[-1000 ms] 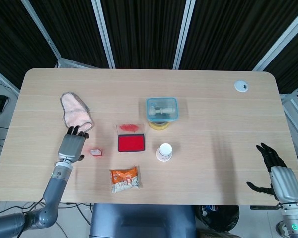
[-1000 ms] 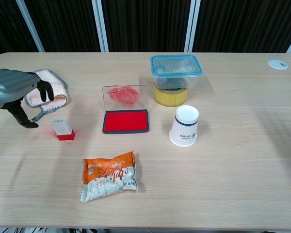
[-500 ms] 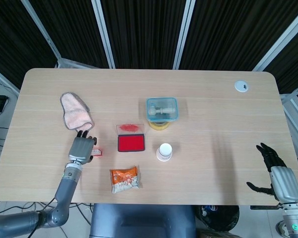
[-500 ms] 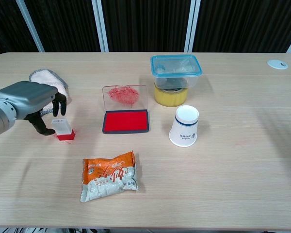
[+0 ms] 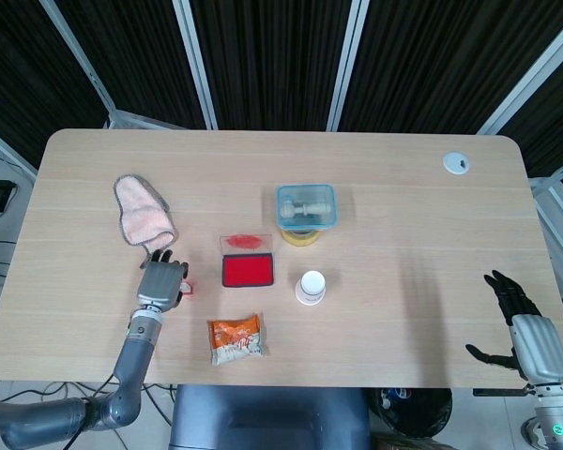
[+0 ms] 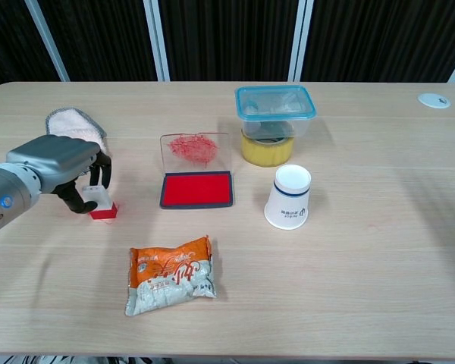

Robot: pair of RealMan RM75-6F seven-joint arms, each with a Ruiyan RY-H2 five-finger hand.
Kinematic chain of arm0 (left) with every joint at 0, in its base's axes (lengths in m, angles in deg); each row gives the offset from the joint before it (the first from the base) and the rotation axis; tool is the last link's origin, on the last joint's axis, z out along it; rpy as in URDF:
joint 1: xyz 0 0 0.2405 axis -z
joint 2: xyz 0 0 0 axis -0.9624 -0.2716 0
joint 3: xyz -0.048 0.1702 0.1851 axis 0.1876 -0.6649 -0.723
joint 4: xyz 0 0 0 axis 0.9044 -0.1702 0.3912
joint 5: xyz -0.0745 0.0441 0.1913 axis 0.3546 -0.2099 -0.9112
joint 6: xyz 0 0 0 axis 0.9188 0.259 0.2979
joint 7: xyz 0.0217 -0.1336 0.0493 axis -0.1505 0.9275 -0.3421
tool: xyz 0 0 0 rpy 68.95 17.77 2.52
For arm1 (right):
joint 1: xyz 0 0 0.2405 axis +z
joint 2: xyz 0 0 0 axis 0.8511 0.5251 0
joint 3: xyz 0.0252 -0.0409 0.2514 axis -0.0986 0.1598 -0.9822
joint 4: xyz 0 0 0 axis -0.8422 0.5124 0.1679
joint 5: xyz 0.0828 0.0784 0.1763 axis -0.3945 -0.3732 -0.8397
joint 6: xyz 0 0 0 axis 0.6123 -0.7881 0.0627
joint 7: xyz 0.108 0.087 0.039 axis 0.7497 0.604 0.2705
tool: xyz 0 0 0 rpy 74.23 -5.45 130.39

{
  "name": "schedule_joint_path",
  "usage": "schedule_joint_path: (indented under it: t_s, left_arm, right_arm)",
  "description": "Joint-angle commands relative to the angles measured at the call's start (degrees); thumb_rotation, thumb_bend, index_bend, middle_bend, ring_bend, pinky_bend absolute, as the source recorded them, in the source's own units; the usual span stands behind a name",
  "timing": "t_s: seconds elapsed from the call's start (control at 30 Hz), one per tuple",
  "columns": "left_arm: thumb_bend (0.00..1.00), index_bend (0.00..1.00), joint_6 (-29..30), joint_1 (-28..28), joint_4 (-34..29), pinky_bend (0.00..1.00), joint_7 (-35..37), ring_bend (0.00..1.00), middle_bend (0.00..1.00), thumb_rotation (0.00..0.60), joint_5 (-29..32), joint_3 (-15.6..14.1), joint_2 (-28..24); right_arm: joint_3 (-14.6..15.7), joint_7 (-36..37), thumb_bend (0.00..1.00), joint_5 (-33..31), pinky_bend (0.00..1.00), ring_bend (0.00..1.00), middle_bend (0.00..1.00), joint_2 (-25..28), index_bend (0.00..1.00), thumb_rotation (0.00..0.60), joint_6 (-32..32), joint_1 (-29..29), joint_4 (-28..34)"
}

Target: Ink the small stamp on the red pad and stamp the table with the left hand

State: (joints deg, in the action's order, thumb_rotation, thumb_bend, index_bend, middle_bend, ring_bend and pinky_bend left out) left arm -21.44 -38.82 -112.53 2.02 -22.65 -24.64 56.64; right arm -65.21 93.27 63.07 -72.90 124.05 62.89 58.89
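The small stamp [image 6: 104, 205], white with a red base, stands on the table left of the red ink pad [image 6: 197, 189]. The pad's clear lid [image 6: 195, 149] stands up behind it, smeared with red. My left hand [image 6: 57, 167] hangs over the stamp, its thumb at the stamp's left side and its fingers [image 6: 103, 162] curled down just behind it, not visibly clamped. In the head view the left hand [image 5: 161, 281] hides most of the stamp [image 5: 187, 289], beside the pad [image 5: 248, 271]. My right hand [image 5: 518, 321] hovers off the table's right front corner, fingers spread and holding nothing.
A pink cloth [image 6: 73, 125] lies just behind the left hand. An orange snack packet [image 6: 171, 274] lies in front of the pad. A paper cup [image 6: 288, 197] stands right of the pad, and a lidded clear box [image 6: 275, 102] sits on a yellow roll [image 6: 267, 149] behind it.
The left hand has moved right, from beside the cloth to over the stamp, and its fingers now curl around it. The stamp and the right hand have not moved.
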Motion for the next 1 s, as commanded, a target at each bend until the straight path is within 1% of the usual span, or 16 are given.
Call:
schedule_joint_path:
  t_s: [0.03, 0.37, 0.47, 0.53, 0.63, 0.7, 0.77, 0.87, 1.0]
  left_arm:
    - [0.30, 0.46, 0.06, 0.20, 0.18, 0.15, 0.11, 0.15, 0.46, 0.600, 0.00, -0.20, 0.25]
    - [0.31, 0.49, 0.65, 0.49, 0.38, 0.16, 0.83, 0.17, 0.50, 0.600, -0.17, -1.07, 0.42]
    - [0.34, 0.51, 0.73, 0.59, 0.46, 0.17, 0.83, 0.18, 0.51, 0.600, -0.01, -1.28, 0.45]
    - [0.37, 0.52, 0.81, 0.69, 0.55, 0.21, 0.90, 0.21, 0.53, 0.600, -0.06, -1.40, 0.50]
    - [0.42, 0.57, 0.96, 0.79, 0.76, 0.34, 1.07, 0.30, 0.57, 0.600, -0.23, -1.55, 0.65]
    - [0.45, 0.61, 1.31, 0.83, 0.97, 0.45, 1.31, 0.39, 0.62, 0.600, -0.59, -1.61, 0.81]
    - [0.46, 0.64, 1.76, 0.82, 1.40, 0.50, 1.73, 0.44, 0.65, 0.600, -1.40, -1.79, 1.03]
    - [0.47, 0.67, 2.54, 0.96, 2.24, 0.55, 2.28, 0.48, 0.68, 0.600, -3.51, -2.25, 1.18]
    - [0.48, 0.68, 3.21, 1.22, 2.71, 0.57, 3.06, 0.51, 0.69, 0.600, -5.67, -2.33, 1.16]
  right_arm:
    - [0.00, 0.04, 0.13, 0.02, 0.18, 0.00, 0.00, 0.00, 0.00, 0.600, 0.02, 0.00, 0.01]
    - [0.04, 0.02, 0.13, 0.17, 0.18, 0.00, 0.00, -0.02, 0.00, 0.600, 0.13, -0.02, -0.05]
    - [0.05, 0.05, 0.13, 0.20, 0.18, 0.00, 0.00, -0.02, 0.00, 0.600, 0.16, -0.03, -0.06]
    - [0.04, 0.07, 0.13, 0.18, 0.18, 0.00, 0.00, -0.02, 0.00, 0.600, 0.18, -0.03, -0.08]
    - [0.03, 0.09, 0.13, 0.18, 0.18, 0.00, 0.00, -0.03, 0.00, 0.600, 0.20, -0.03, -0.10]
    - [0.02, 0.13, 0.13, 0.15, 0.18, 0.00, 0.00, -0.03, 0.00, 0.600, 0.20, -0.04, -0.08]
    - [0.02, 0.14, 0.13, 0.17, 0.18, 0.00, 0.00, -0.02, 0.00, 0.600, 0.23, -0.04, -0.09]
    - [0.03, 0.17, 0.13, 0.20, 0.18, 0.00, 0.00, -0.02, 0.00, 0.600, 0.25, -0.05, -0.10]
    - [0.03, 0.16, 0.13, 0.18, 0.18, 0.00, 0.00, -0.04, 0.00, 0.600, 0.24, -0.05, -0.09]
